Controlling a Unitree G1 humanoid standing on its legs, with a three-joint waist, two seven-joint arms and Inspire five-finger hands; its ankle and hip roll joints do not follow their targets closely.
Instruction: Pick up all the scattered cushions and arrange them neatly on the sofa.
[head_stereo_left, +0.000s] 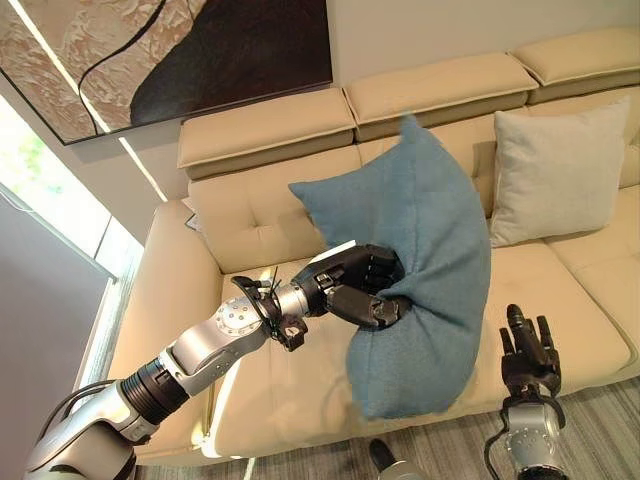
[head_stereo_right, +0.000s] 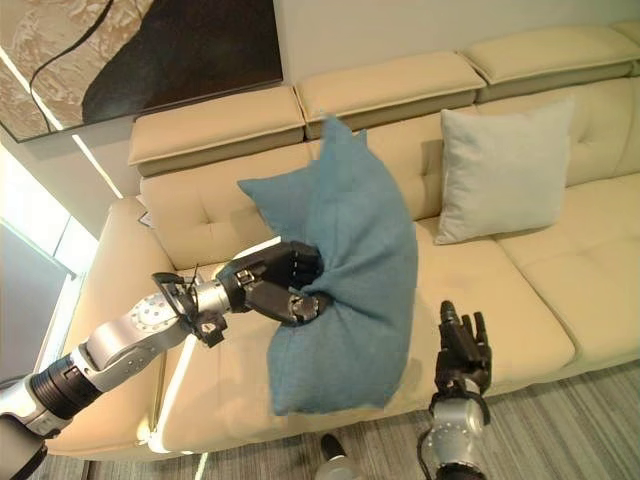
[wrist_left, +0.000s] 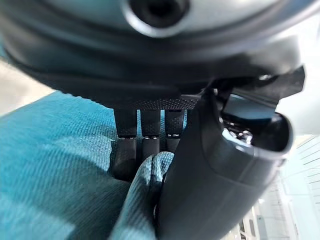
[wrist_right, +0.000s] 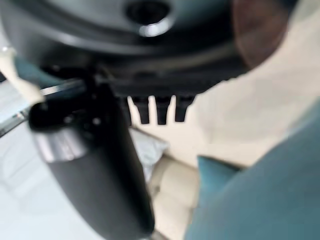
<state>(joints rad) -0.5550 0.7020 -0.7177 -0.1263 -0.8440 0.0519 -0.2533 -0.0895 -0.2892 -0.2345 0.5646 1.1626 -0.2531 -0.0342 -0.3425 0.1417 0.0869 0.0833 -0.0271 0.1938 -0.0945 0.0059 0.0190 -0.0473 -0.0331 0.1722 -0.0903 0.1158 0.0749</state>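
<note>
Right hand (head_stereo_left: 529, 362) moving low, fingers straight; left hand (head_stereo_left: 362, 284) is pinching blue cushion (head_stereo_left: 420, 260) above sofa (head_stereo_left: 270, 215), near grey cushion (head_stereo_left: 555, 170).

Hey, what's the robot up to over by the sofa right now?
The robot's left hand is clamped on a blue cushion, fingers and thumb pinching a fold of its cloth, and holds it up over the beige sofa. The cushion bends around the hand. A pale grey cushion already leans upright against the backrest. The right hand is open, fingers straight, near the sofa's front edge, holding nothing.
</note>
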